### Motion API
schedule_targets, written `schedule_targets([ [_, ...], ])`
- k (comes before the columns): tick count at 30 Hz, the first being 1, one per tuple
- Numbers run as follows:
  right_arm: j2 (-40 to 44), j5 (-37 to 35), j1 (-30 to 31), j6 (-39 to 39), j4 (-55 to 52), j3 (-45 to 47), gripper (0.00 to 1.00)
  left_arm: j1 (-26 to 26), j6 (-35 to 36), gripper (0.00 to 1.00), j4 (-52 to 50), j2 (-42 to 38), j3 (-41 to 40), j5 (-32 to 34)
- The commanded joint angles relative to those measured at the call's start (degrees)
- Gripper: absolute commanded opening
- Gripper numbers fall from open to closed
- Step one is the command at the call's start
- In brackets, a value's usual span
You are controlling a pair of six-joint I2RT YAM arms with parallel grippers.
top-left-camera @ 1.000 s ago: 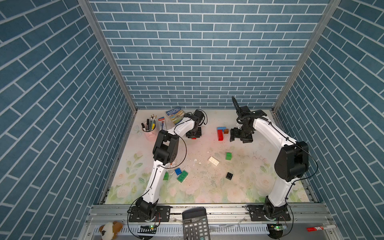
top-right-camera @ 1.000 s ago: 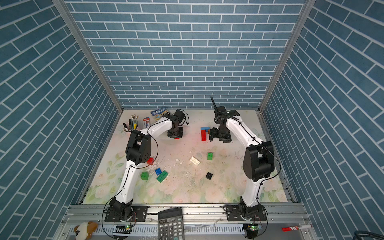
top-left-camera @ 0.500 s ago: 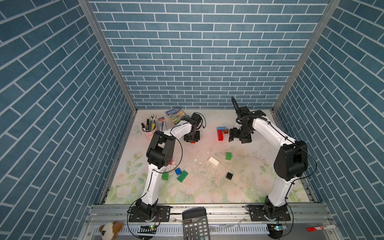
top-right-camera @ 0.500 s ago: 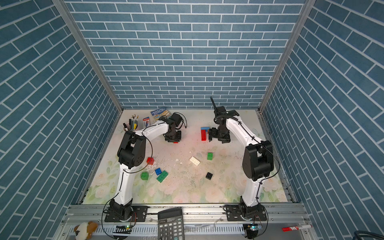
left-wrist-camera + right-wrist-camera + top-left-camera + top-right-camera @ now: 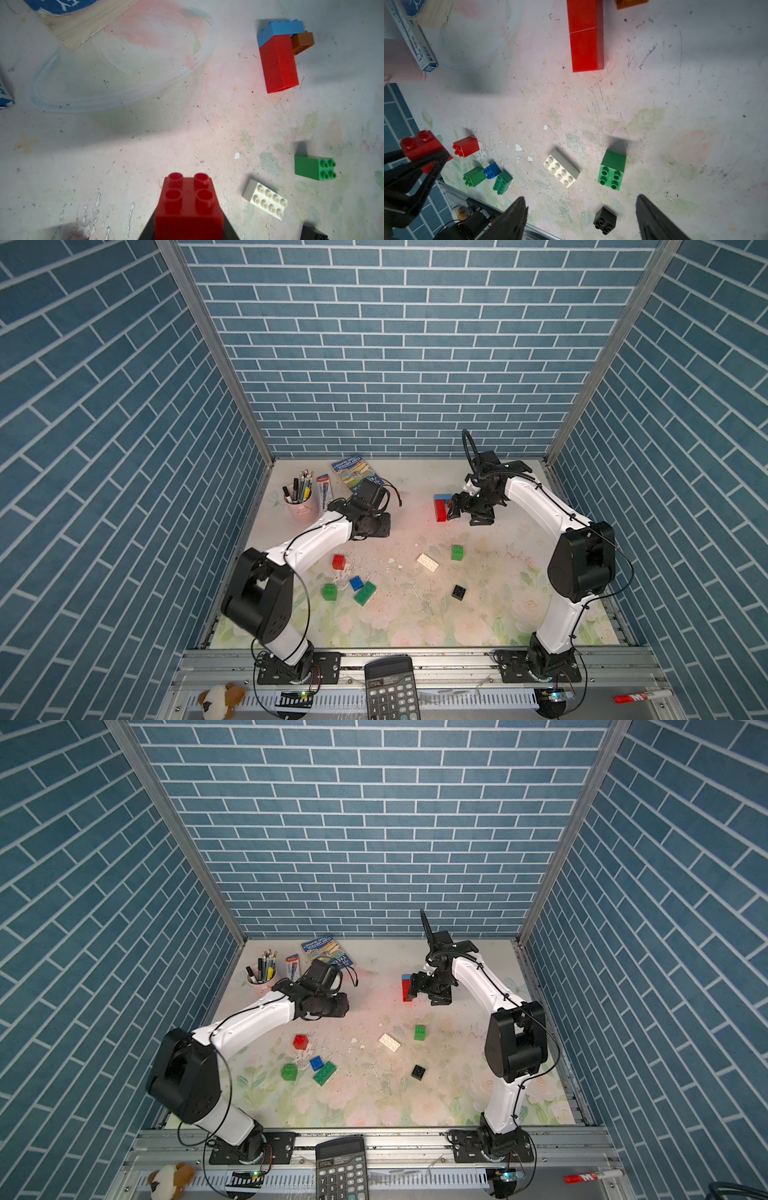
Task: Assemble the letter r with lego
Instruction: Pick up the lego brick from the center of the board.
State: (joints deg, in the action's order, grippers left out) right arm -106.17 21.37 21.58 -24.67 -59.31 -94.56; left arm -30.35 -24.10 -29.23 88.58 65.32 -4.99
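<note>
Red glossy square brick (image 5: 188, 205) (4 round studs) in left gripper (image 5: 188, 230)

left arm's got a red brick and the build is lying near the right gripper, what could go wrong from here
1. The build lies loose on its side. The right gripper is open and not holding it, so pressing the red brick on could just shove it away.
2. The left gripper seems to pinch the brick near its base, so it may twist or slip.
3. The brown brick sits skewed against the blue brick and may pop off.
</note>
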Motion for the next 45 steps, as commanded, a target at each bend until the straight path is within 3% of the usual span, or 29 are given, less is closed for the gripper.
schedule_targets([
  [1,2.4,4.3,0.2,-2.3,1.2,-0.6,0.83,-2.1,1.0,0.33,2.1,-7.6,-4.8,0.6],
  [9,-0.1,4.4,3.1,0.4,-6.0,-8.0,0.83,-9.6,-2.4,0.35,5.7,-21.0,-14.0,5.6],
  [14,0.7,5.2,5.5,-0.9,-5.4,-7.2,0.82,-15.0,-4.3,0.35,6.0,-27.3,-18.6,8.2],
  [22,2.4,5.0,8.8,-1.7,-5.7,-4.1,0.80,-16.9,-4.8,0.36,5.9,-35.0,-23.3,9.0],
  [36,6.1,7.7,9.9,-4.4,-3.3,0.4,0.70,-16.9,1.5,0.38,14.8,-30.4,-24.4,1.8],
  [40,7.9,10.6,10.2,-5.2,-1.3,2.9,0.64,-17.0,3.3,0.37,17.9,-26.1,-23.1,-1.4],
  [45,8.7,17.7,10.3,-5.6,0.6,3.9,0.64,-16.9,6.0,0.38,21.9,-23.0,-21.9,-4.3],
])
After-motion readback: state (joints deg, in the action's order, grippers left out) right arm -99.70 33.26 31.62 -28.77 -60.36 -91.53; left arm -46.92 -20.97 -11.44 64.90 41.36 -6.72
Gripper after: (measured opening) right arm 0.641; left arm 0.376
